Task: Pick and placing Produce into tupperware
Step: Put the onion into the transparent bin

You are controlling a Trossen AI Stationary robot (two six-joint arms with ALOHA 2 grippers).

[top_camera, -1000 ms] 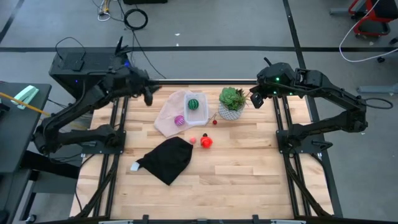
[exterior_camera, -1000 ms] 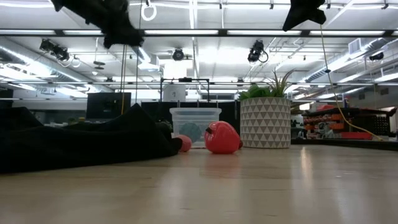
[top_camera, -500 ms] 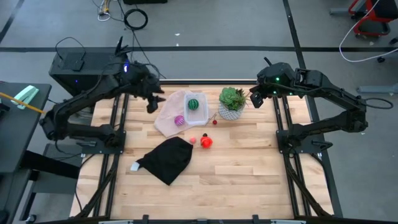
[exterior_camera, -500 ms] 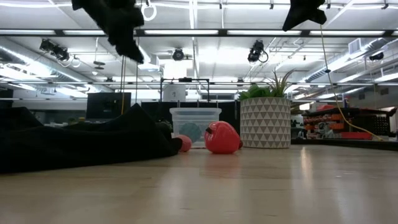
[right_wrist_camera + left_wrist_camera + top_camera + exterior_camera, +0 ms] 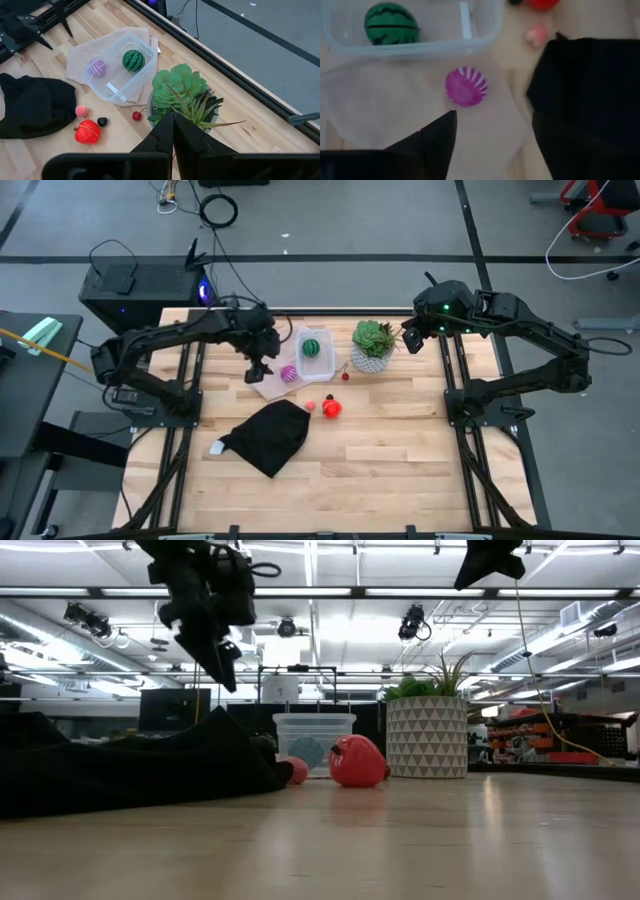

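The tupperware (image 5: 314, 352) stands on a pale pinkish sheet (image 5: 270, 370) at the table's far middle. A green striped ball (image 5: 391, 24) lies inside it. A magenta-purple piece (image 5: 466, 86) rests on the sheet just outside the tub. My left gripper (image 5: 262, 366) hangs open above the sheet, left of that piece, touching nothing; its point in the wrist view is (image 5: 490, 145). A red-orange piece (image 5: 331, 408), a pink bit (image 5: 311, 406) and a small red bit (image 5: 345, 376) lie on the wood. My right gripper (image 5: 173, 131) waits shut, high above the plant.
A green succulent in a white patterned pot (image 5: 373, 345) stands right of the tub. A crumpled black cloth (image 5: 268, 435) lies near the table's middle, close to the loose pieces. Bare wood spreads over the near and right parts of the table.
My left gripper has swung from the far left corner toward the table's right and near side and come down, rolling and tipping more steeply downward. It now hangs over the pinkish sheet beside the magenta-purple piece. No produce has moved.
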